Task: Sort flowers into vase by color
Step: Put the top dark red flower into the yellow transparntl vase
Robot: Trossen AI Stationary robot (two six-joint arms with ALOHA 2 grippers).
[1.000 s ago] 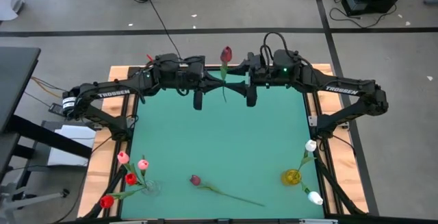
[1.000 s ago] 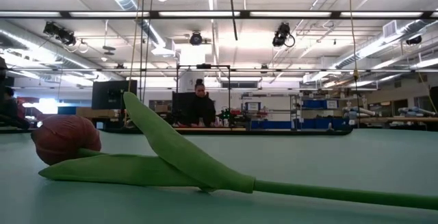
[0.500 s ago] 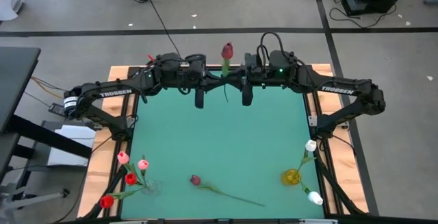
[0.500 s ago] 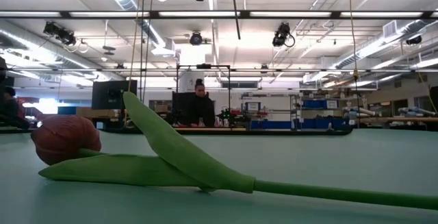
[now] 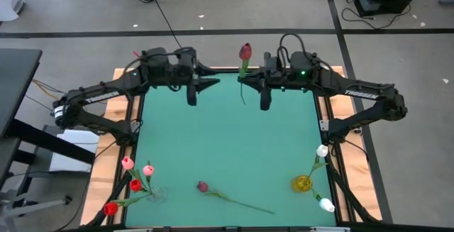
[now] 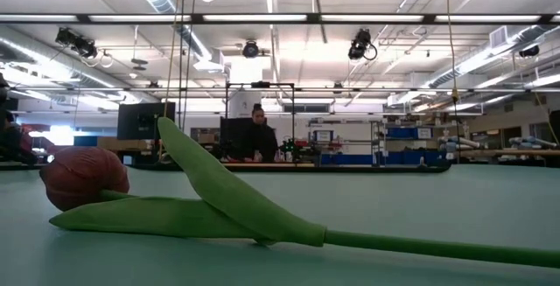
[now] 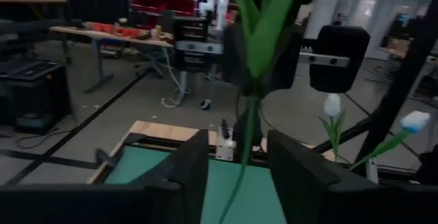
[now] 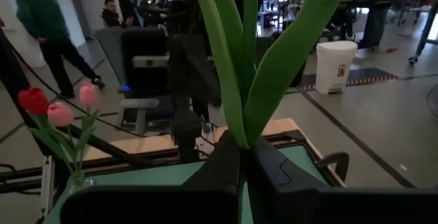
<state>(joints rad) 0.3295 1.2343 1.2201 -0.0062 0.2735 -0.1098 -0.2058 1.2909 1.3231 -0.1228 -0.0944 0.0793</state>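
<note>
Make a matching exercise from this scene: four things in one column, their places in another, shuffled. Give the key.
1. Dark maroon tulip with a raised head
2. Dark maroon tulip lying flat
3. White tulips
4. Red and pink tulips

A. In the clear glass vase
B. Held by the right gripper
C. On the green table mat
D. In the yellow vase

Pairs: 1-B, 2-C, 3-D, 4-A

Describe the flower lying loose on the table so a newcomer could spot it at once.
Start from the green table and go to its near edge, between the clear vase of red and pink tulips and the yellow vase of white ones. The dark maroon tulip lies flat there, the only flower in no vase and no gripper.
</note>
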